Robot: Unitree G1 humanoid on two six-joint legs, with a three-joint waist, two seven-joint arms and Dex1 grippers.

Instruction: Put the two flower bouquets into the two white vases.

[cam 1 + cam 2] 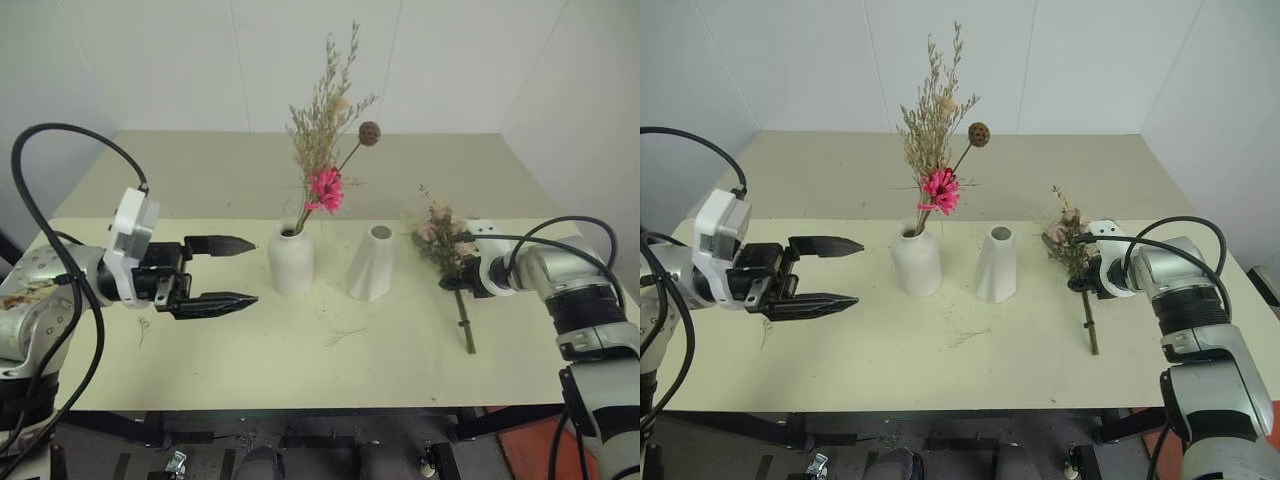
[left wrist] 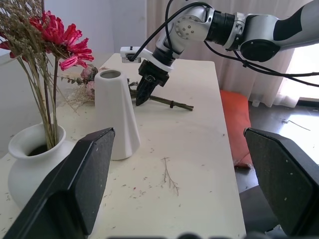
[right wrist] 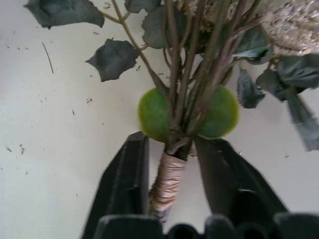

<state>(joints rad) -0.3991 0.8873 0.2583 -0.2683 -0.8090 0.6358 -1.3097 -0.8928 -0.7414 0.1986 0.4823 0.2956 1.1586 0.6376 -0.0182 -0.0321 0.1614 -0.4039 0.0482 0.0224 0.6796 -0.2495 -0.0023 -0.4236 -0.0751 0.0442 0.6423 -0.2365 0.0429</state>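
Standing on a pale table (image 1: 400, 360) set into a white-walled corner, the two vases sit near mid-table with bare surface on every side. The near edge runs in front of both arms; a strip of tabletop separates the vases from that edge. An orange patch of floor (image 2: 234, 124) shows beyond the table's near edge, at the right.

The left gripper (image 1: 232, 272) hangs level above the table's left part, fingers spread wide, nothing between them, pointing toward the rounded vase (image 1: 291, 258) and well apart from it. That vase already holds the thin bouquet (image 1: 325, 150): beige grasses, a magenta flower, a brown seed pod, stems upright in the neck.

The cone vase (image 1: 372, 262) stands just right of the rounded one, mouth empty.

The rose bouquet (image 1: 445, 245) lies flat on the table right of the cone vase, blooms toward the wall, stems toward the near edge. The right gripper (image 3: 169, 174) angles down onto it. In the right wrist view its two fingers flank the taped stem wrap (image 3: 167, 181), close on either side; whether they pinch it I cannot tell.

Loose dried bits (image 1: 345, 335) scatter the tabletop in front of the vases.
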